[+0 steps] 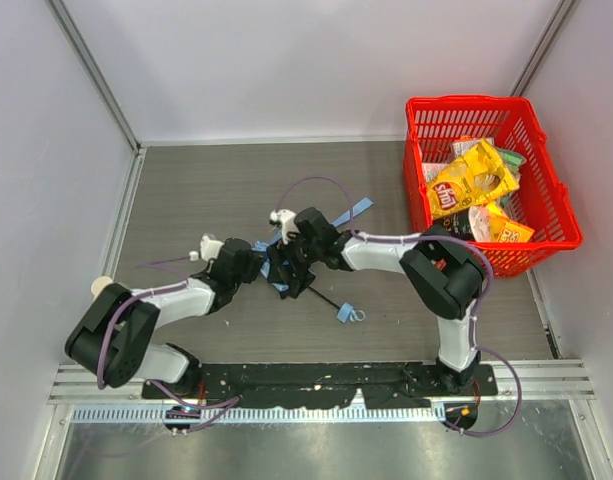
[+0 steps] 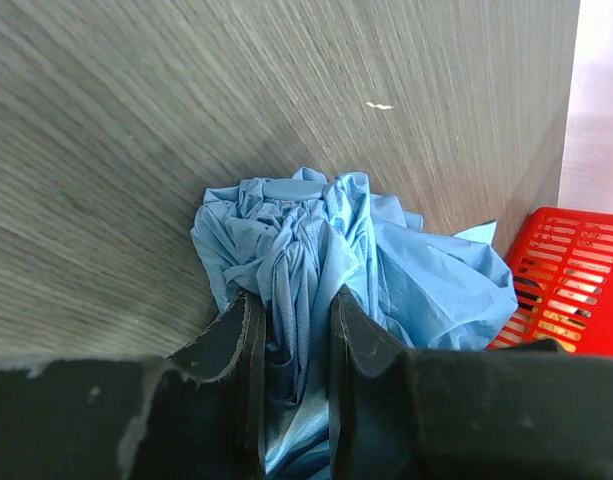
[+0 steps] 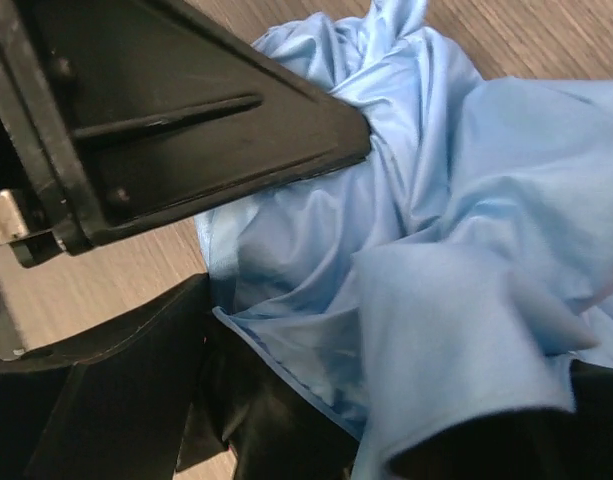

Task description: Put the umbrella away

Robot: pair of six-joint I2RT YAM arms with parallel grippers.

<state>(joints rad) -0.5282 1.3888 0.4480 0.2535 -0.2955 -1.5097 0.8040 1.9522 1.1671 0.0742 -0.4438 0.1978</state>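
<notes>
Between narrow left jaws, umbrella (image 2: 316, 260) fabric

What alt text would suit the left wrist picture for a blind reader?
The left gripper pinches the crumpled sky-blue umbrella on a grey table; a red basket shows at the right edge.

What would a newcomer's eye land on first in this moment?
The crumpled light sky-blue fabric compact umbrella at mid-table, with the left gripper pinching a fold of it and the right gripper open around the cloth from the other side. After that, the red plastic basket at the far right, holding yellow snack bags.
</notes>
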